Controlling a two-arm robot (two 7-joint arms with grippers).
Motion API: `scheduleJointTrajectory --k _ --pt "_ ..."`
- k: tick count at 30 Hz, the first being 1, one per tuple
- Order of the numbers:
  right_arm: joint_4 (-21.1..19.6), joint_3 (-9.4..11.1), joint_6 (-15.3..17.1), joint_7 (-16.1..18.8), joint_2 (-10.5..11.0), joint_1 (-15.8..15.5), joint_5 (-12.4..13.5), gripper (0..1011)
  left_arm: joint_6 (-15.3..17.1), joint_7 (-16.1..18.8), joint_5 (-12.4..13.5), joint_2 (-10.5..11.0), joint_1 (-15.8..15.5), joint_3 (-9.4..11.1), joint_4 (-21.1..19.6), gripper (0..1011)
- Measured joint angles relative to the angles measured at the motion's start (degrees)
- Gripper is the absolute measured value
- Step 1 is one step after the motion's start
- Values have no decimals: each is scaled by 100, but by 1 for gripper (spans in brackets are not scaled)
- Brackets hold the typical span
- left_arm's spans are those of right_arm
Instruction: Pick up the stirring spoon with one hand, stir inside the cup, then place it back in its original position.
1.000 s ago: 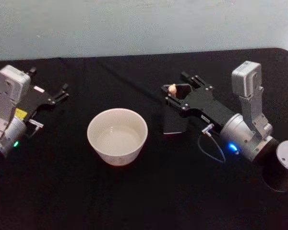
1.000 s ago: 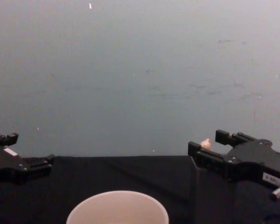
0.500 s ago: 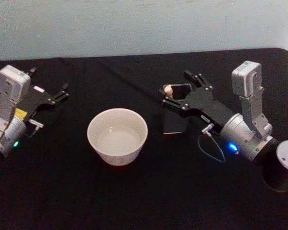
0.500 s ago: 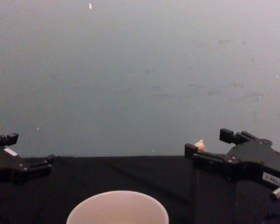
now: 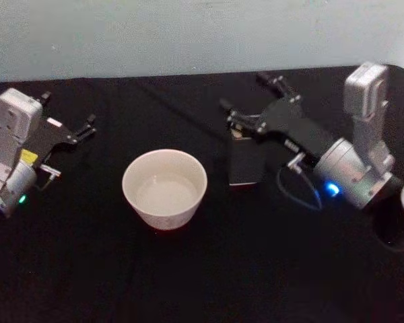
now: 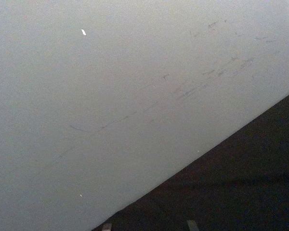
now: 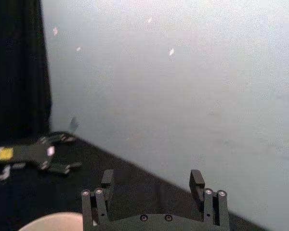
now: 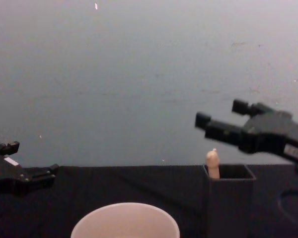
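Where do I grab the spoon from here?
Take the spoon by its wooden knob, coming straight down with the open right pincer above it. Only the knob stands upright over the holder rim, at its left corner.

A stirring spoon (image 8: 212, 164) stands upright in a dark grey square holder (image 8: 230, 201), its pale wooden knobbed handle poking above the rim at the near-left corner; a wide, cream-rimmed round cup (image 5: 165, 190) sits apart to the holder's left.
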Motion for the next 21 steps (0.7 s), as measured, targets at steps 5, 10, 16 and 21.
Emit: scheduleJointTrajectory --k 5,10,16,21 --pt "-41 190 -60 -275 -39 18 -3 1002 0 0 0 0 0 0 0 1001" --pt "49 449 -51 -770 -150 16 -229 1002 0 0 0 0 0 0 0 1001" --pt "365 626 50 -1264 -291 -20 -617 1002 0 0 0 0 0 0 0 1001" --pt "677 664 169 -1443 -387 -57 -842 1002 0 0 0 0 0 0 0 1001"
